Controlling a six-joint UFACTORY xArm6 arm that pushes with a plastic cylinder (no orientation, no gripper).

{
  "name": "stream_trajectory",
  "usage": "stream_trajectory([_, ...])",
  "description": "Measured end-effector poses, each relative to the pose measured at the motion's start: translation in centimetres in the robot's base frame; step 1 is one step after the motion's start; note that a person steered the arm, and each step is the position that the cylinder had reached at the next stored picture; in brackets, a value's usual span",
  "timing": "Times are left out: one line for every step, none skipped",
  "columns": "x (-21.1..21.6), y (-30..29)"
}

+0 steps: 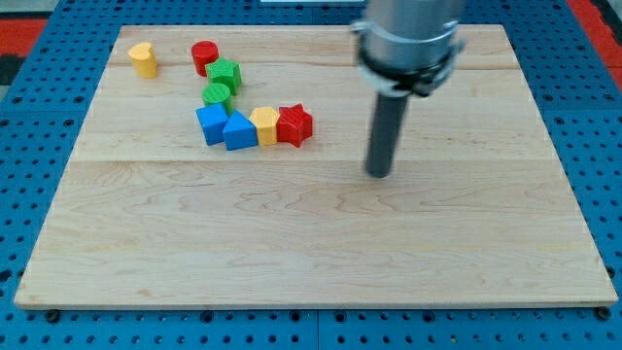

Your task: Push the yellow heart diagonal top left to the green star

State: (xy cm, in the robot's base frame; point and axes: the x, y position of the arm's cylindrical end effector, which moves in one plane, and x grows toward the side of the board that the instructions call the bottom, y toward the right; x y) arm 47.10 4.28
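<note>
The yellow heart (143, 59) sits near the board's top left corner. The green star (224, 74) lies to its right and slightly lower, next to a red cylinder (204, 56). My tip (378, 173) is moving just over the board right of centre, far to the right of and below both blocks. It touches no block.
A green cylinder (216, 94) sits just below the star. Below it stands a row: blue cube (211, 124), blue triangle (239, 130), yellow block (264, 125), red star (294, 124). The wooden board (311, 253) lies on a blue pegboard.
</note>
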Motion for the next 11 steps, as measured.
stream_trajectory([0.1,-10.2])
stream_trajectory([0.1,-20.7])
stream_trajectory([-2.1,-27.0])
stream_trajectory([-5.6,-31.9])
stream_trajectory([-9.9,-32.7])
stream_trajectory([-14.3,-32.5])
stream_trajectory([-16.2,-30.7])
stream_trajectory([-18.5,-29.4])
stream_trajectory([-20.3,-29.4])
stream_trajectory([-20.6,-30.8])
stream_trajectory([-20.7,-33.1])
